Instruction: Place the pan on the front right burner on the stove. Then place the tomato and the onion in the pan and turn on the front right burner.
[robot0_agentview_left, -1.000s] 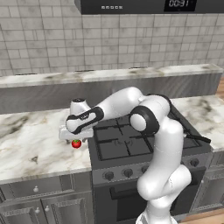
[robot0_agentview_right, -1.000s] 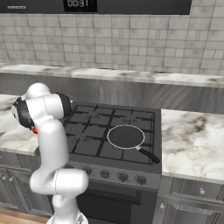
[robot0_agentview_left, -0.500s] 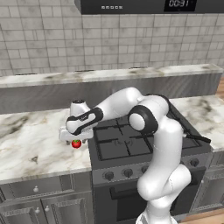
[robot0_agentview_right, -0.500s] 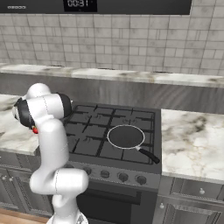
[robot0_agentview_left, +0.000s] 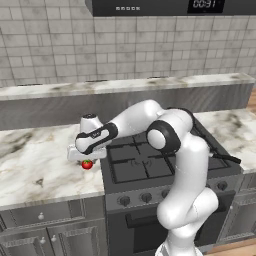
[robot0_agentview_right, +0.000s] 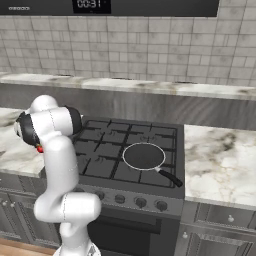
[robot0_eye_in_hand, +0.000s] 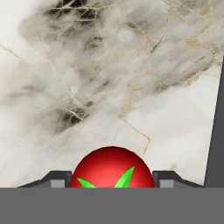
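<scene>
The glossy red tomato (robot0_eye_in_hand: 112, 168), round with a green star-shaped stem top, sits between the dark fingertips (robot0_eye_in_hand: 57, 178) of the gripper (robot0_agentview_left: 86, 159), which pinches it just above the veined marble desk (robot0_agentview_left: 35, 165) left of the stove (robot0_agentview_left: 150, 160), while the black pan (robot0_agentview_right: 144, 156) rests on its grates.

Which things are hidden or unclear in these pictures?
- Tomato: hand view, its lower half cut off at the bottom edge.
- Gripper: whether its fingers touch the tomato is unclear.
- Tomato in the right base view: the arm covers nearly all of it.
- Stove knobs: too small to read.
</scene>
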